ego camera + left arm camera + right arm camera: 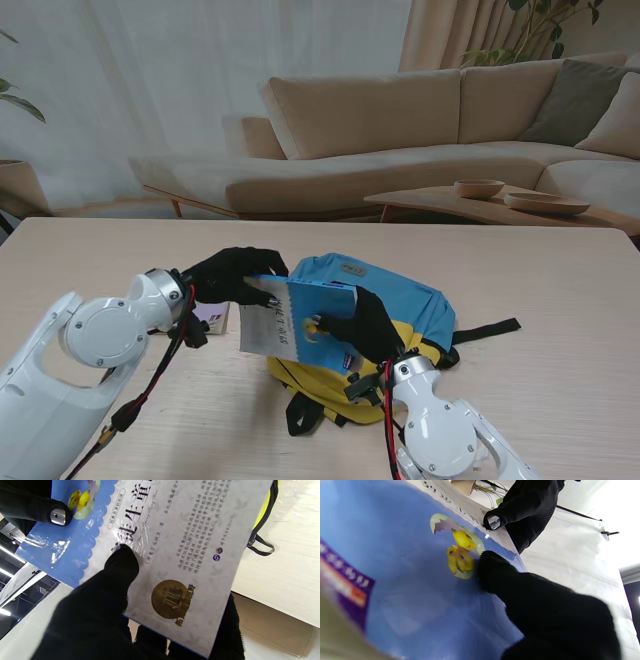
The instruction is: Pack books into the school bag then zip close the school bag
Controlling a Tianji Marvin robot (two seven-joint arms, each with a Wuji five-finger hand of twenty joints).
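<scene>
A book [290, 318] with a blue and white cover is held tilted above the near side of the school bag [405, 298], a blue bag with yellow panels lying on the table. My left hand [232, 275] is opening at the book's white end, thumb [121, 563] on the cover and fingers behind. My right hand [368, 325] is shut on the blue end, thumb [495, 570] pressed beside the yellow chick picture [460, 555]. The bag's black zipper [262, 517] runs along the yellow edge right behind the book [180, 537]. I cannot tell whether the bag's mouth is open.
Another small book [212, 317] lies on the table [560, 300] under my left wrist. The bag's black straps stick out to the right [488, 329] and toward me [298, 412]. A sofa and a low table with bowls stand beyond the far edge.
</scene>
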